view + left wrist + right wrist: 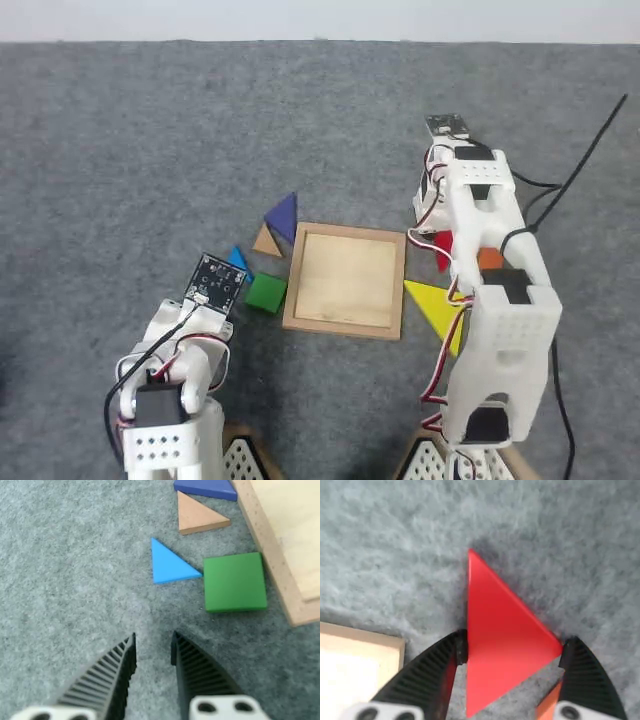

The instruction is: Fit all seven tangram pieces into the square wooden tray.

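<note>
Right claw (514,647) pinches the red triangle (495,630) by its edges; left claw (154,637) hangs spread.

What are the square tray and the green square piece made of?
The tray looks like pale bare wood, perhaps plywood: faint grain, stepped rim. The green square could be painted wood or plastic; its even matte colour hides any grain.
</note>
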